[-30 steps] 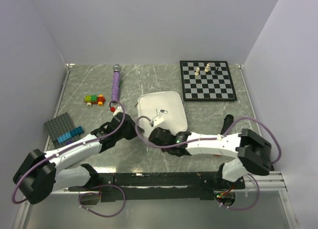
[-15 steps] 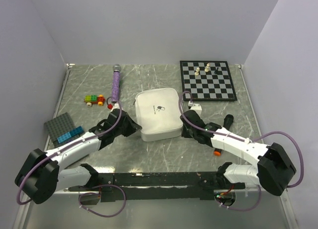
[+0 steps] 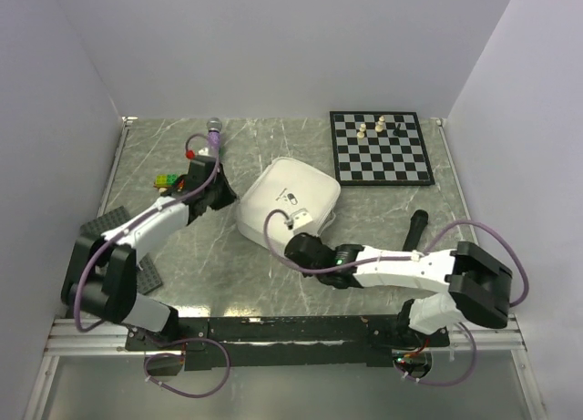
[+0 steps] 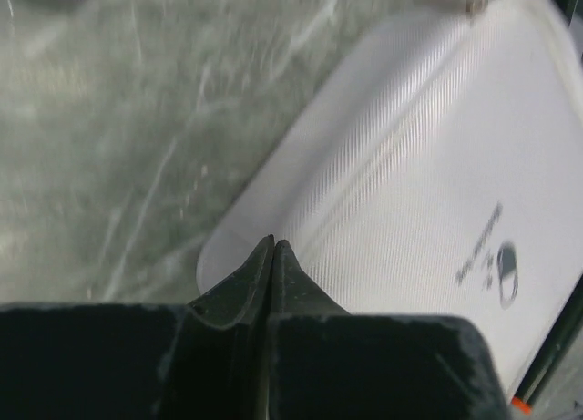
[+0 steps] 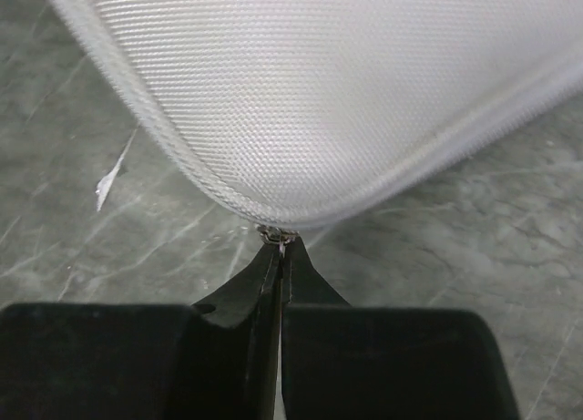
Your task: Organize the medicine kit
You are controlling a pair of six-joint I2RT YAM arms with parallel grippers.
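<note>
Workspace: grey-green marbled tabletop [image 3: 273,147], walled on three sides.

Task item: the white rounded-square soft zip medicine kit [image 3: 290,194] lies closed near the table's centre, turned at an angle. Its small dark pill logo [image 4: 506,261] faces up.

Right gripper [image 5: 278,249]: at the kit's near corner, fingers clenched together. A small metal zip tab [image 5: 274,235] is nipped between the tips, right at the seam. The right arm reaches in from the lower right across the bare table in front of the kit.

Left gripper [image 4: 273,245]: fingers pressed together, tips at the kit's left edge. Cannot tell whether they pinch any of the fabric or only touch it.

Surroundings:
- Black-and-white chessboard [image 3: 380,160] in the far right corner, close to the kit's far corner but apart from it, with a few small chess pieces [image 3: 380,125] near its far edge.
- Purple stick with a grey rounded head [image 3: 212,136] at the far left, its lower length covered by the left wrist.
- Small toy car of coloured bricks [image 3: 166,180], just left of that wrist.
- Dark grey studded baseplate [image 3: 98,222] at the left edge, largely hidden under the left arm.
</note>
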